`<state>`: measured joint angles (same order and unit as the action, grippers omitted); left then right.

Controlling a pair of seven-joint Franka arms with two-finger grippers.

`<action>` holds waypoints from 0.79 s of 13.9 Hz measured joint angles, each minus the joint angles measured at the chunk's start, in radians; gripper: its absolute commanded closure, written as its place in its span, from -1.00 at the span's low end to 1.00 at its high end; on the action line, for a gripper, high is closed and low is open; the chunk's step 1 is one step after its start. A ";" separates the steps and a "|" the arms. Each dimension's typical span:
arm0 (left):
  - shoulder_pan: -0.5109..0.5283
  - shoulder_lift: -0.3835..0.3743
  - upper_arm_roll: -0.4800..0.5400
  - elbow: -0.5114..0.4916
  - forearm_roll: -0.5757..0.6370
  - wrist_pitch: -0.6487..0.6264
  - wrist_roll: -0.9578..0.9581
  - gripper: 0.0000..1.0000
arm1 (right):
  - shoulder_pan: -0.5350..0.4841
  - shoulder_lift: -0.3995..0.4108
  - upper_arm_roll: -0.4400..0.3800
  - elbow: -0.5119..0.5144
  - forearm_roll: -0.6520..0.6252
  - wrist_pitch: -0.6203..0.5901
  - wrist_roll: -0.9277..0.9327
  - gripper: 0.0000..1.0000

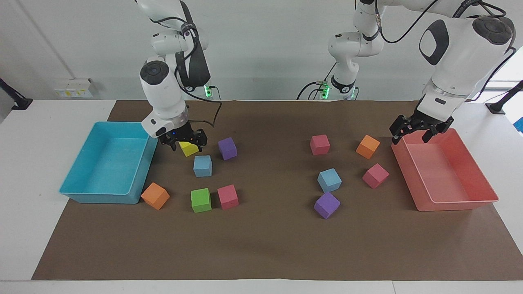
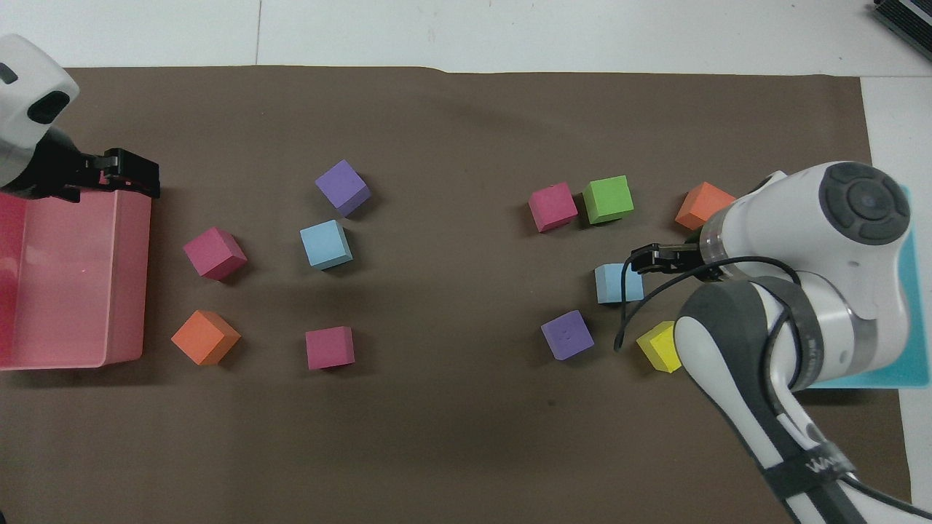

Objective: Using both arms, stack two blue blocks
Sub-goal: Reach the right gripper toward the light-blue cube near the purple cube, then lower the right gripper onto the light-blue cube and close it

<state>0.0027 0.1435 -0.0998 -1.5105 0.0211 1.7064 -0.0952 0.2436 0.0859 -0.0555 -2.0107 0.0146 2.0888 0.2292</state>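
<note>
So I've got both arms up and the mat is covered in foam cubes. My right gripper (image 1: 182,143) is hanging well above the mat near the yellow cube (image 1: 188,149), just beside the turquoise tray (image 1: 81,192) at the right arm's end of the table, jaws spread wide and nothing in them. One blue block (image 1: 202,165) sits on the mat close by, a bit farther from the robots than that yellow cube, with a purple cube (image 1: 227,148) beside it and a green cube (image 1: 201,200) and a pink cube (image 1: 227,197) farther out still. From overhead the gripper's tip overlaps that blue block's edge, but the facing view shows it hasn't touched it. The other blue block (image 1: 329,180) is well apart, toward the left arm's end, sitting between a second purple cube (image 1: 326,205) farther out and a pink cube (image 1: 319,144) nearer the robots. My left gripper (image 1: 410,135) waits over the corner of the pink tray (image 1: 457,204) farthest from the robots, jaws wide too, holding nothing. An orange cube (image 1: 367,146) lies just beside that tray. Neither blue block is stacked yet, both flat on the mat.
</note>
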 measured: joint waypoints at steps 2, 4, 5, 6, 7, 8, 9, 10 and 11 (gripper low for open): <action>0.000 0.000 0.000 0.000 0.000 0.000 0.000 -1.00 | 0.019 0.030 0.001 -0.014 0.000 0.054 0.003 -1.00; 0.000 0.000 0.000 0.000 0.000 0.000 0.000 -1.00 | 0.029 0.056 0.002 -0.037 0.001 0.112 0.005 -1.00; 0.000 0.000 0.000 0.000 0.000 0.000 0.000 -1.00 | 0.031 0.067 0.002 -0.048 0.001 0.133 0.005 -1.00; 0.000 0.000 0.000 0.000 0.000 0.000 0.000 -1.00 | 0.033 0.076 0.002 -0.059 0.001 0.145 0.006 -1.00; 0.000 0.000 0.000 0.000 0.000 0.000 0.000 -1.00 | 0.034 0.081 0.002 -0.070 0.001 0.158 0.006 -1.00; 0.000 0.000 0.000 0.000 0.000 0.000 0.000 -1.00 | 0.035 0.084 0.002 -0.081 0.001 0.173 0.008 -1.00; 0.000 0.000 0.000 0.000 0.000 0.000 0.000 -1.00 | 0.035 0.085 0.002 -0.092 0.001 0.187 0.013 -1.00; 0.000 0.000 0.000 0.000 0.000 0.000 0.000 -1.00 | 0.035 0.087 0.002 -0.103 0.001 0.203 0.018 -1.00; 0.000 0.000 0.000 0.000 0.000 0.000 0.000 -1.00 | 0.036 0.092 0.002 -0.114 0.001 0.216 0.019 -1.00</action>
<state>0.0027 0.1435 -0.0998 -1.5105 0.0211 1.7063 -0.0952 0.2795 0.1777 -0.0536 -2.1247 0.0161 2.3046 0.2480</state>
